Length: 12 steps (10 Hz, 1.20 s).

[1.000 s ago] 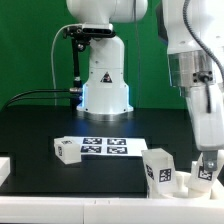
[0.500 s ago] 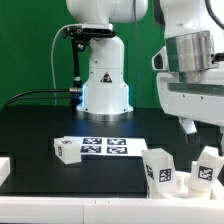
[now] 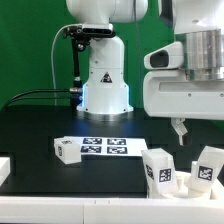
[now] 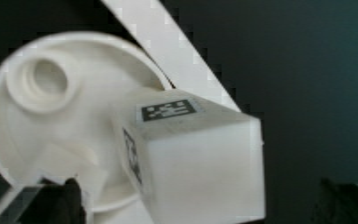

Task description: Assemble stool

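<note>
The hand (image 3: pixel 181 128) is hanging well above the tabletop (image 3: pixel 40 125), toward the exterior view's right. It is holding nothing, and its fingers (image 4: pixel 48 200) are standing spread wide at either side of the wrist view. Beneath it the stool's parts are sitting close together: the round seat (image 4: pixel 60 110) is lying flat, and a chunky leg (image 4: pixel 197 160) is standing inside its rim, its blank end facing up at the camera. The coming move, I'd judge, is hanging on a straight drop, since that leg is lying below and between the fingers. Only the wrist view is showing the seat plainly. Only the exterior view is showing a front leg (image 3: pixel 160 168), a corner leg (image 3: pixel 210 165) and a lone leg (image 3: pixel 68 149) well apart, just beside the marker board (image 3: pixel 105 146). The one under the hand is the right-hand one, standing in the seat.
</note>
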{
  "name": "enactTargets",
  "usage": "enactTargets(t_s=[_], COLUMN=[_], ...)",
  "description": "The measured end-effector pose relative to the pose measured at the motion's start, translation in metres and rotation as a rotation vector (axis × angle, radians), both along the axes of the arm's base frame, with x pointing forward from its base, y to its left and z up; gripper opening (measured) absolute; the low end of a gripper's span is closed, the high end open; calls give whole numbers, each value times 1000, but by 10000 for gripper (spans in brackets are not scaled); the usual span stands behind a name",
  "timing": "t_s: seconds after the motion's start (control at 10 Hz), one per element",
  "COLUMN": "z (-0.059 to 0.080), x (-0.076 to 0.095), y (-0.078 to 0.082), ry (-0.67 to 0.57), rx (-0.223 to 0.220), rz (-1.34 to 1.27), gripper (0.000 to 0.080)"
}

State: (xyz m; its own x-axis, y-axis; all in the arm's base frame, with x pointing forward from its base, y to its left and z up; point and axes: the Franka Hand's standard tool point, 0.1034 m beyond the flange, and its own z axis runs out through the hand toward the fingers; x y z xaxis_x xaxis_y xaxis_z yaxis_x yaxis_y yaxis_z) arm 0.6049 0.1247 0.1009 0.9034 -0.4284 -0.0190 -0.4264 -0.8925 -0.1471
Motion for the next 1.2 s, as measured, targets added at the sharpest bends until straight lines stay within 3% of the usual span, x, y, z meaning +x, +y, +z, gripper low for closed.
enactTargets(t_s=[0.3,0.4,0.5,0.7,1.2], z=[-1,-1,-1,-4,-4], x=[-1,0,-1,-3,1], y=[-2,-2,2,6,-5], ry=[-21,-36,-56,-51,-77], rx=[-16,-35,-82,-89,-133], rz=[166,284,487,827,1159], gripper=[649,649,649,649,649])
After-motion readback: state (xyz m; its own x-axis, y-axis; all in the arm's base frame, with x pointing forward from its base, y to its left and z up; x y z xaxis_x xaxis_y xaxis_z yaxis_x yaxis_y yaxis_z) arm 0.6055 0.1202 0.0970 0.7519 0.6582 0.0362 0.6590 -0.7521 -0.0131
